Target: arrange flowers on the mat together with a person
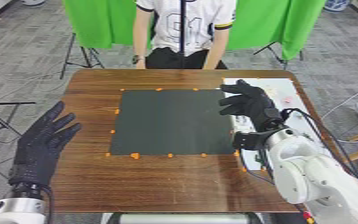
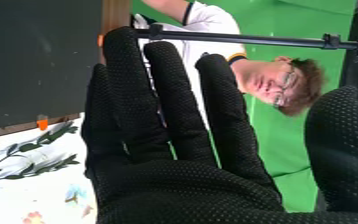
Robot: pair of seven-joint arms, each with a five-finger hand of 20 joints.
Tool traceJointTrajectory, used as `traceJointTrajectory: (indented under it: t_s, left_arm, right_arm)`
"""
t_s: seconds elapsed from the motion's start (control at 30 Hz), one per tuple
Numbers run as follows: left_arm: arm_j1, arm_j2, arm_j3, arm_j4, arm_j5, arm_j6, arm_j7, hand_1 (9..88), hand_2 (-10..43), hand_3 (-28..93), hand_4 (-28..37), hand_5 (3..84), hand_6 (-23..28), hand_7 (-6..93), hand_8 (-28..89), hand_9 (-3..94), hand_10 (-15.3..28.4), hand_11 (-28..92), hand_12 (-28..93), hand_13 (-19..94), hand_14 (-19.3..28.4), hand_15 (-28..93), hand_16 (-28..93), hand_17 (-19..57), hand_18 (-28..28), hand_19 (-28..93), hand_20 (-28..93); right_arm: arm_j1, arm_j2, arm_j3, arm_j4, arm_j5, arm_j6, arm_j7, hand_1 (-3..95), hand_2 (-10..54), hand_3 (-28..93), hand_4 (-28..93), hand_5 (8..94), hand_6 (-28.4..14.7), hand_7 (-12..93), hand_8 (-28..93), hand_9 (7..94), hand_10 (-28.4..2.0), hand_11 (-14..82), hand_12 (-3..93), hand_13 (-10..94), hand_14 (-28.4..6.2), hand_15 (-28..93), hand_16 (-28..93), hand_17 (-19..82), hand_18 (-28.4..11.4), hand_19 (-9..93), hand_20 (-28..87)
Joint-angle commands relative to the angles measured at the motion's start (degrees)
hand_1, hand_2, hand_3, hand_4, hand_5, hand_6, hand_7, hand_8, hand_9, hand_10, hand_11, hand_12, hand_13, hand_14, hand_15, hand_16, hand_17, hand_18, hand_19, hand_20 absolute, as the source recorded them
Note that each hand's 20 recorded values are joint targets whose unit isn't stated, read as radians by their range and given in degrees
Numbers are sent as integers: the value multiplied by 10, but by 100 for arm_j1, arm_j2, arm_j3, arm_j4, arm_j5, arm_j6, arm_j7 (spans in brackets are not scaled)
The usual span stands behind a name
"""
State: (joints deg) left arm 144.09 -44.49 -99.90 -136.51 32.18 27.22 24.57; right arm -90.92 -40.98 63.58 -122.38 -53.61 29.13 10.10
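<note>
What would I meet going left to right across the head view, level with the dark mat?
The robot's left hand, then the dark mat, then the robot's right hand.

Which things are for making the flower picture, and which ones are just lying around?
For the flowers:
- dark mat
- leafy sprig, on the white sheet
- small pinkish flower shape, on that sheet too
- the robot's right hand and left hand

Just around:
- green curtain, behind the table
- black stand, on the floor at the left
</note>
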Motion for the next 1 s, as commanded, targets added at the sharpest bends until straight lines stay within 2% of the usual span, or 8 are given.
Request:
traceJointTrajectory:
  t_s: [0.03,0.1,0.2,0.57,0.6,0.63,0.83,1.0]
  left_arm:
    - [105,-74,-19,-15,55,-5,-103,223,91,744,-249,316,50,100,-88,291,150,187,107,182,213,444,-58,-103,169,364,149]
    - [72,-112,-24,-10,98,-37,-177,223,90,744,-250,316,50,100,-88,291,150,187,107,182,213,444,-58,-103,169,364,149]
    - [67,-115,-32,-8,110,-47,-189,223,90,744,-250,317,50,101,-88,291,150,188,107,182,212,445,-58,-103,169,364,149]
    - [96,26,11,-9,-25,42,10,223,90,745,-249,316,49,100,-88,291,150,188,106,182,212,444,-58,-103,169,364,149]
    - [77,17,15,-3,-9,24,-18,223,90,744,-250,315,49,100,-88,291,149,187,106,182,212,444,-58,-103,169,364,149]
    - [100,50,24,-7,-42,54,51,223,90,744,-250,315,48,100,-88,291,149,187,106,182,212,444,-58,-103,169,364,149]
    - [39,-26,9,5,34,-11,-71,223,90,745,-250,315,49,101,-89,291,149,187,106,182,212,445,-58,-103,169,364,149]
    - [63,-15,9,-5,13,4,-48,224,90,743,-250,316,49,101,-89,291,149,186,106,182,213,445,-59,-103,169,364,150]
  right_arm:
    - [-46,-32,61,-42,-10,-17,45,134,127,743,-238,541,-30,123,-116,592,-208,181,145,493,-219,506,92,113,-268,581,113]
    - [-71,-38,79,-56,4,-1,47,134,127,743,-238,542,-30,123,-117,592,-208,181,145,493,-220,506,92,113,-268,581,113]
    - [-77,-31,79,-55,3,-10,35,134,127,743,-238,542,-30,123,-116,591,-208,182,146,493,-219,506,92,113,-268,581,112]
    - [-33,-23,67,-42,-14,-12,11,133,127,745,-238,541,-30,122,-116,592,-208,181,145,493,-220,507,92,112,-268,581,112]
    - [-43,-21,72,-45,0,-1,-3,133,127,745,-238,541,-30,122,-116,592,-208,181,145,493,-220,507,92,112,-268,581,112]
    - [-1,-23,45,-31,7,-7,-9,134,127,744,-238,541,-30,122,-116,592,-208,182,146,493,-219,507,92,112,-268,581,112]
    - [38,-48,21,-19,7,-2,22,135,127,744,-238,541,-30,123,-116,591,-208,182,146,493,-219,506,92,112,-268,581,112]
    - [15,-45,39,-25,-19,1,36,134,127,744,-238,541,-30,122,-116,592,-208,182,146,493,-219,506,92,112,-268,582,112]
